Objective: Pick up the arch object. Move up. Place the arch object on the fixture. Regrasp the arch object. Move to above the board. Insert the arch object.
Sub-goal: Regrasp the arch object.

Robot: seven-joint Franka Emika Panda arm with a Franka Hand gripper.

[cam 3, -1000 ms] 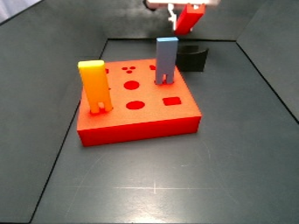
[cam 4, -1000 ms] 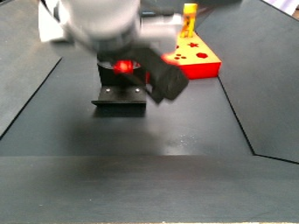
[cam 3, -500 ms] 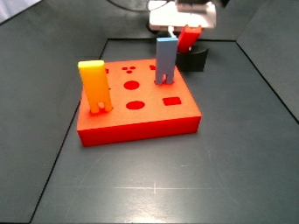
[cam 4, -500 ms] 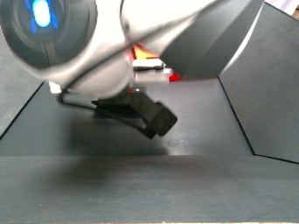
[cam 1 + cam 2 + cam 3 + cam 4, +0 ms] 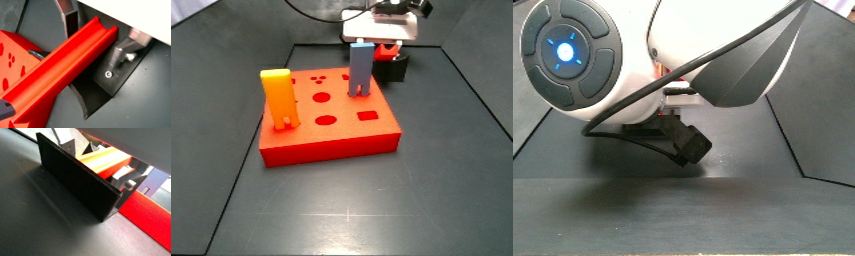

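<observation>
I have the hand (image 5: pixel 385 42) down at the back of the counter (image 5: pixel 345 215), right over the fixture (image 5: pixel 392 68), with the arch object (image 5: pixel 63 62) between its opened fingers. In a wrist view the silver finger plate (image 5: pixel 67 20) sits against the red block's side, but I read the hand as open wide, not closed on it. In a side view only a sliver of red shows under the hand, just above the fixture; I cannot tell from here whether the block already rests on it.

By my judgement the pick and the lift are done and I am in the placing step. Still ahead: regrasp, carry over the board (image 5: pixel 331 135), and insert.

The arch object is a long, smooth, glossy red bar with a shallow groove running down its length. The fixture is matte, near-black, with flat walls (image 5: pixel 73 175) and a screw head (image 5: pixel 107 75) on its face. The board is a thick red-orange slab with round and rectangular holes; a yellow-orange notched block (image 5: pixel 278 97) and a blue-grey notched block (image 5: pixel 362 68) stand upright in it. The second side view is almost filled by the arm's white housing (image 5: pixel 660 50) and a black cable (image 5: pixel 680 140).
</observation>
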